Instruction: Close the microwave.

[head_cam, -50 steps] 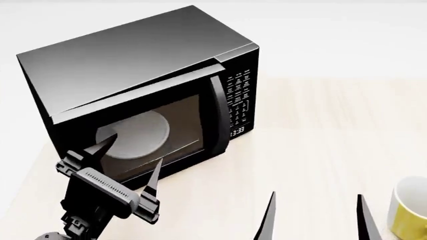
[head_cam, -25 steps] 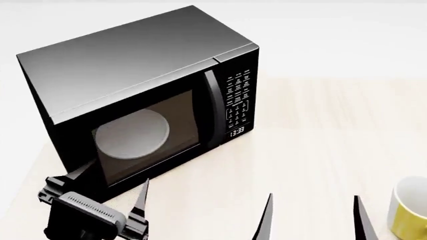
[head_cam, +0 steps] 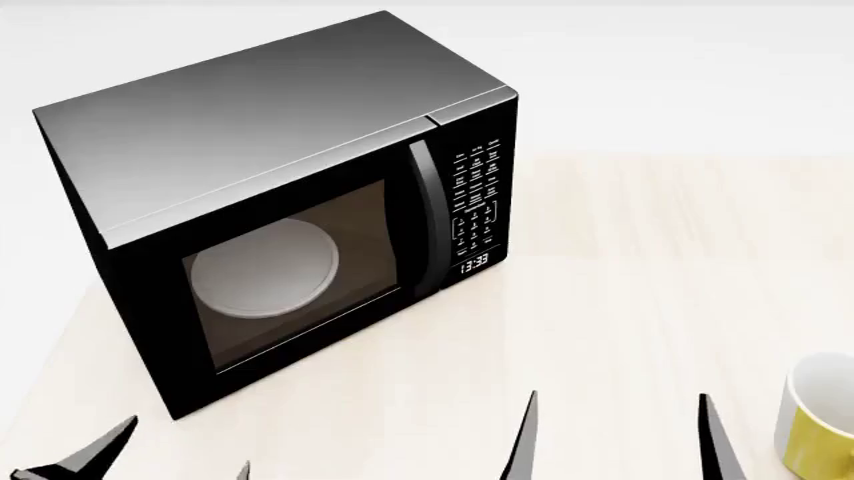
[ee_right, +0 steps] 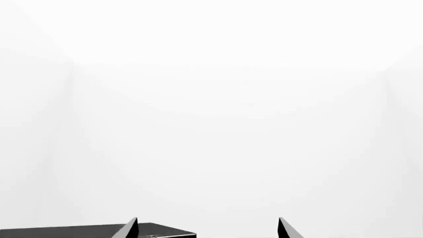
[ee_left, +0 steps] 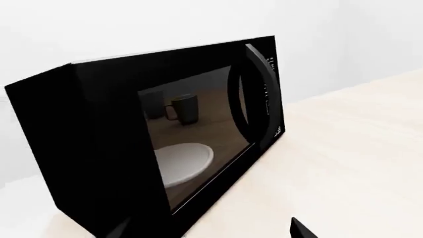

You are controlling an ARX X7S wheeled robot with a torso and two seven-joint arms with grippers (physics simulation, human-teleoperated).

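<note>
The microwave (head_cam: 287,190) stands at the back left of the pale wooden table, black with a grey top. Its glass door sits flush with the front, the curved handle (head_cam: 424,215) beside the keypad (head_cam: 478,205), and the white turntable plate (head_cam: 264,268) shows through the window. In the left wrist view the microwave (ee_left: 165,139) fills the middle, a mug reflected in its glass. My left gripper (head_cam: 180,455) is low at the front left, open, clear of the door. My right gripper (head_cam: 618,440) hangs open near the front edge, holding nothing. The right wrist view catches only the microwave's top (ee_right: 79,231).
A yellow mug (head_cam: 817,420) with a white inside stands at the front right of the table (head_cam: 641,280), just right of my right gripper. White walls lie behind.
The microwave door has swung shut against the body. My left gripper has pulled back from the door toward the front left corner of the view. The right gripper has barely moved.
</note>
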